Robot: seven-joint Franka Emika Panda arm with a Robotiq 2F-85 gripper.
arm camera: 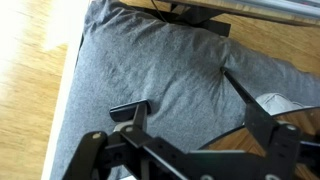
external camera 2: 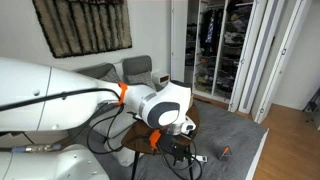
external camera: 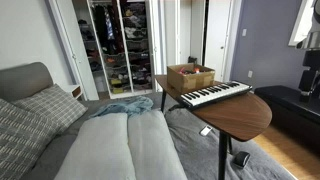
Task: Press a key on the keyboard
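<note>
The keyboard [external camera: 215, 94] is a slim piano keyboard with white and black keys. It lies across the middle of a brown oval table [external camera: 245, 118], beside a brown cardboard box [external camera: 190, 76]. My arm [external camera: 305, 35] enters at the right edge of that exterior view, to the right of the table and apart from the keyboard. In the wrist view my gripper [arm camera: 178, 92] is open and empty, with its fingers wide apart over a grey rug [arm camera: 160, 60]. The keyboard does not show in the wrist view. In an exterior view my white arm [external camera 2: 160, 105] hides it.
A grey bed with pillows [external camera: 40, 110] and a light blanket [external camera: 125, 140] lies left of the table. An open closet [external camera: 120, 45] stands behind. Wooden floor [arm camera: 30, 80] borders the rug. A dark table base [arm camera: 190, 12] shows at the top of the wrist view.
</note>
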